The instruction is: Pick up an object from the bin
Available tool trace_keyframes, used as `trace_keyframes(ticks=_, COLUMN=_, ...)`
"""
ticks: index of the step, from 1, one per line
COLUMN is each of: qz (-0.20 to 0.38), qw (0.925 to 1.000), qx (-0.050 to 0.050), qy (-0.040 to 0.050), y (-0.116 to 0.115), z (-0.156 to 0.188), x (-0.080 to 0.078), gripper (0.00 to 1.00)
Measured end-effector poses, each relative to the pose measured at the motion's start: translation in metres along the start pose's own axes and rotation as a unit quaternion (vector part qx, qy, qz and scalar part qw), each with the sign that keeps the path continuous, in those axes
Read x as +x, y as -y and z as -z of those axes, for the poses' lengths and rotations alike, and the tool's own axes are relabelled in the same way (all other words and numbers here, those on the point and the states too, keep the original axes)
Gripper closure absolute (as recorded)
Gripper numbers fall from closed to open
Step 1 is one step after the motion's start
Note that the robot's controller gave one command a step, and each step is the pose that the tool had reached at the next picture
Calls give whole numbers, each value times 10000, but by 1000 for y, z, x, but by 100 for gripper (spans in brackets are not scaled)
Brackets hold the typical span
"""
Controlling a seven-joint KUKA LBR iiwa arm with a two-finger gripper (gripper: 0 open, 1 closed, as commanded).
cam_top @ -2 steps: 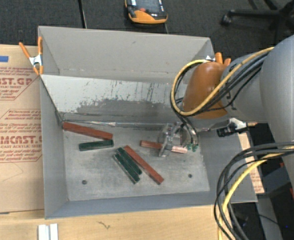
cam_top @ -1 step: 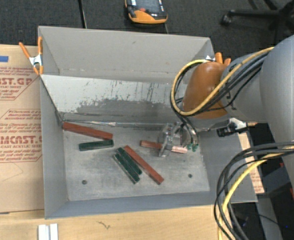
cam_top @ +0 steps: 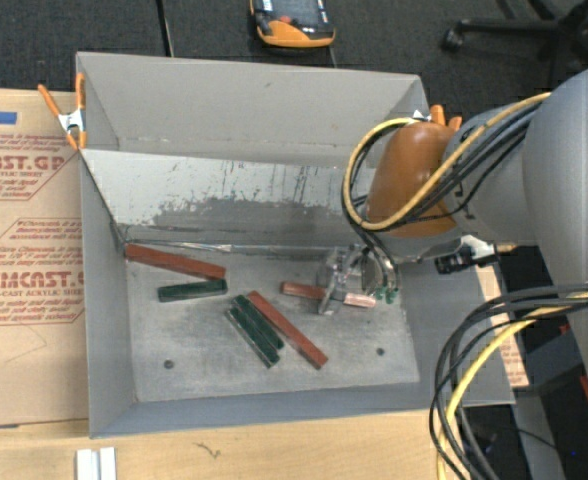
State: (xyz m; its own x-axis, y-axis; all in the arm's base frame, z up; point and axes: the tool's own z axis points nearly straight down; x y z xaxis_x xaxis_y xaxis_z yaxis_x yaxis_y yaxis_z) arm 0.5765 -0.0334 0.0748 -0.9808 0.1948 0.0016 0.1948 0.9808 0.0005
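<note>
In the bin [cam_top: 244, 118], a long bar [cam_top: 174, 261] lies at the floor's upper left along the back wall, a short bar [cam_top: 192, 290] just below it. At mid-floor the left slanting bar [cam_top: 254, 330] lies against the right slanting bar [cam_top: 289, 330], side by side. Right of these, a small bar [cam_top: 299, 290] lies level, its middle under the gripper [cam_top: 349, 286] at the floor's right side.

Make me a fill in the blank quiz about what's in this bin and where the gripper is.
In the view, the gripper hangs over the bin's ____ half.
The slanted dark bar lying beside the slanted red-brown bar is ____ in colour.
The long red-brown bar at the foot of the back wall lies in the view's ____ half.
Missing words: right; green; left.
</note>
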Motion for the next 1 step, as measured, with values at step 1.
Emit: trace_keyframes(ticks=1, qz=0, qw=10000, qx=2, qy=-31, y=0, z=18, x=2, gripper=100)
